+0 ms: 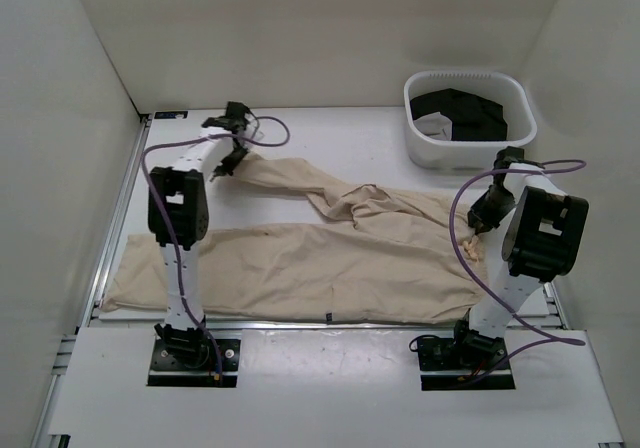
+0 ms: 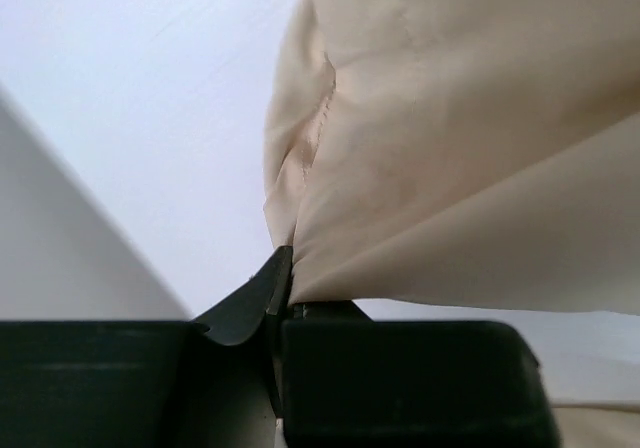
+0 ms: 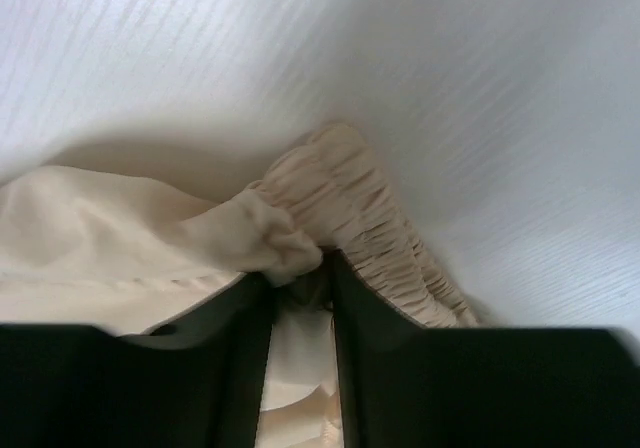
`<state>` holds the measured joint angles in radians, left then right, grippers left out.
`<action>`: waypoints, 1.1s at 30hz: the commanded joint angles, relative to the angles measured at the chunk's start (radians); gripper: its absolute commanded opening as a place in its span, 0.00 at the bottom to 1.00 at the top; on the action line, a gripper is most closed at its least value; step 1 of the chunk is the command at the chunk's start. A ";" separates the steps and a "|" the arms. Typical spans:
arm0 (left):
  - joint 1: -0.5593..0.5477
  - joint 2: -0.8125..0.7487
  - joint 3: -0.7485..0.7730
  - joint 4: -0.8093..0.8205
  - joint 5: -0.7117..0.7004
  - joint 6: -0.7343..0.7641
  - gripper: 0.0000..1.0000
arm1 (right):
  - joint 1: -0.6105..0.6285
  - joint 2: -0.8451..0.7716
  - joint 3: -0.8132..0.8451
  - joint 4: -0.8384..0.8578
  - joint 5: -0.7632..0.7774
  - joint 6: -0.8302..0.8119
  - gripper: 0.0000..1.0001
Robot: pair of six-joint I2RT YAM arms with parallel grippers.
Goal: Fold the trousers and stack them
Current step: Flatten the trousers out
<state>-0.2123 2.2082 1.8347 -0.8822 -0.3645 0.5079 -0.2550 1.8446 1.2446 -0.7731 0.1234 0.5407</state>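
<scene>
Here the trousers [image 1: 330,258] lie spread on the white table [image 1: 360,138], in the middle of it and in front of both arms. They are of beige cloth. One leg lies flat along the near side of the table and reaches to the left, past the base of the left arm. The other leg goes away from us to the far left, with some deep folds where the two legs meet. The waist is on the right side. On the near edge of the cloth we see a small dark tag [image 1: 328,317].

At the end of the far leg, the left gripper [image 1: 230,165] has its jaws pressed together on the edge of the cloth. In the left wrist view the cloth comes out directly from between the two dark fingers [image 2: 240,313] and hangs in tight folds, a little lifted from the table.

At the waist, the right gripper [image 1: 478,228] points down. In the right wrist view its jaws stand narrow, and a bunch of the gathered elastic band is pinched between the fingers [image 3: 370,358]. The rest of the band lies on the table just beside them.

At the far right corner stands a white basket [image 1: 440,153], apart from the trousers. Black garments [image 1: 470,113] lie inside it.
</scene>
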 commanded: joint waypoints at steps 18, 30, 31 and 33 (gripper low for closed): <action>0.195 -0.288 0.130 -0.083 -0.151 0.067 0.14 | -0.004 -0.287 0.081 0.023 -0.017 -0.102 0.00; 0.214 0.223 0.489 -0.116 -0.045 0.031 0.65 | 0.028 -0.280 0.059 0.057 -0.189 -0.153 0.00; 0.224 0.252 0.523 -0.116 -0.054 -0.001 0.91 | 0.028 -0.280 0.059 0.057 -0.189 -0.162 0.00; 0.235 0.272 0.561 -0.106 -0.063 -0.022 0.94 | 0.057 -0.271 0.068 0.057 -0.179 -0.162 0.00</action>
<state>0.0147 2.4466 2.3558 -0.9485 -0.4152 0.5373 -0.2333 1.5681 1.2819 -0.7475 -0.0265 0.4103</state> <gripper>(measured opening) 0.924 0.071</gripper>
